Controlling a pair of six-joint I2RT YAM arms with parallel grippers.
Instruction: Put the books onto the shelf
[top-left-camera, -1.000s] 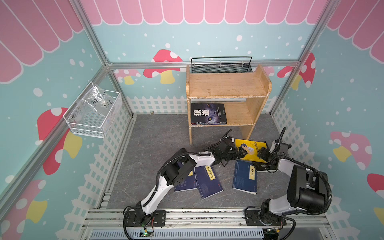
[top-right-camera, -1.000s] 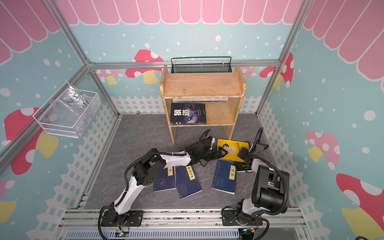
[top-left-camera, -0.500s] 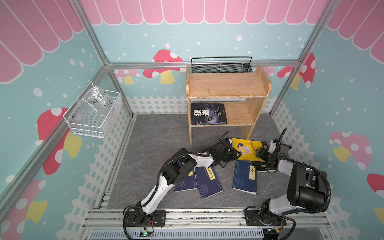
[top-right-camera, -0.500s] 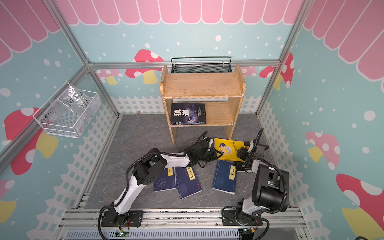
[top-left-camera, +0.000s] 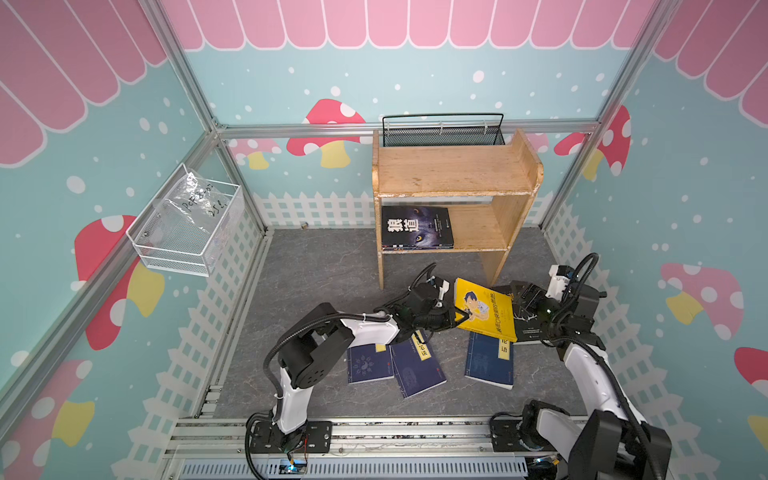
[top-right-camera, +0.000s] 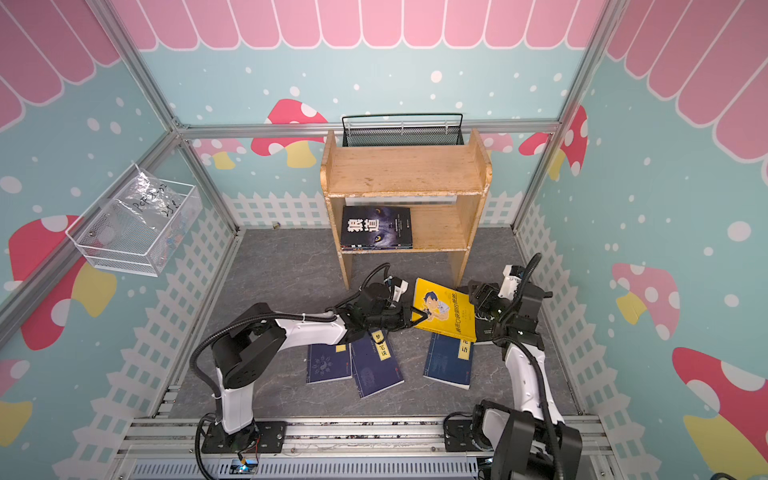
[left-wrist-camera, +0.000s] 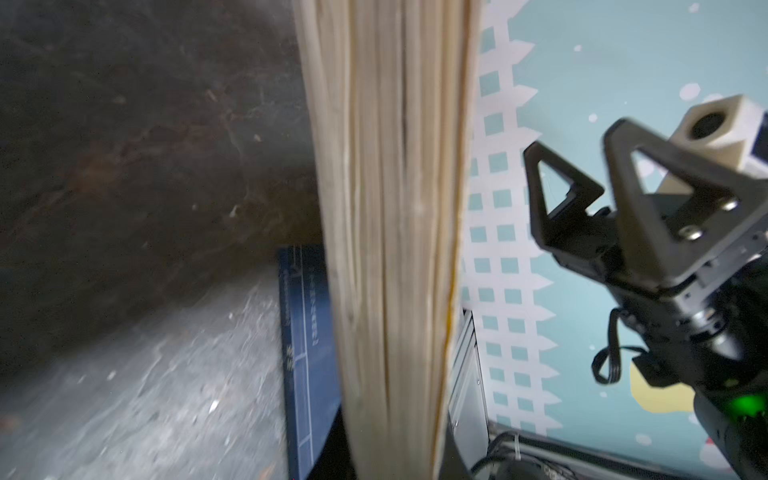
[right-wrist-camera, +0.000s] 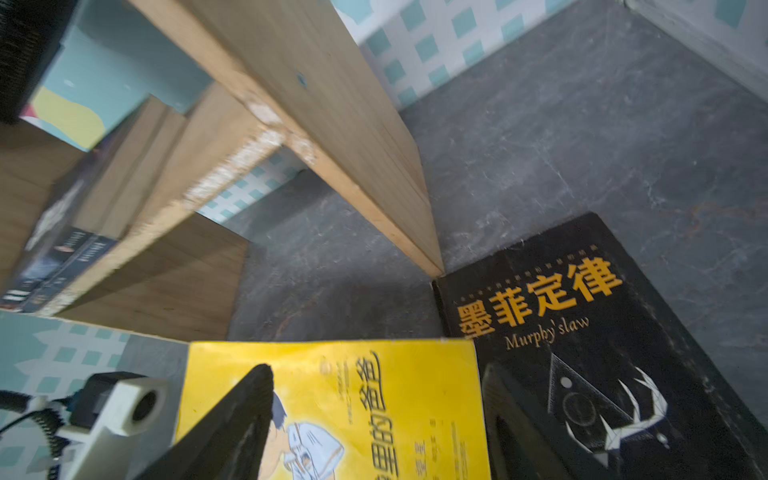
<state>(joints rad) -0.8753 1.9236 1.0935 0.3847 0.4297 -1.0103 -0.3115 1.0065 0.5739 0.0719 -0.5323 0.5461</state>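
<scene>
Yellow book (top-left-camera: 486, 309) pinched in left fingers (top-left-camera: 462, 316), three navy books (top-left-camera: 370, 368) (top-left-camera: 415, 368) (top-left-camera: 489, 361), right fingers (right-wrist-camera: 232, 432) apart

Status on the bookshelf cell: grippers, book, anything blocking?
Left gripper: jaws shut on yellow book edge. Right gripper: jaws open, over black book. Yellow book not yet on shelf; shelf's side panel close behind it.
</scene>
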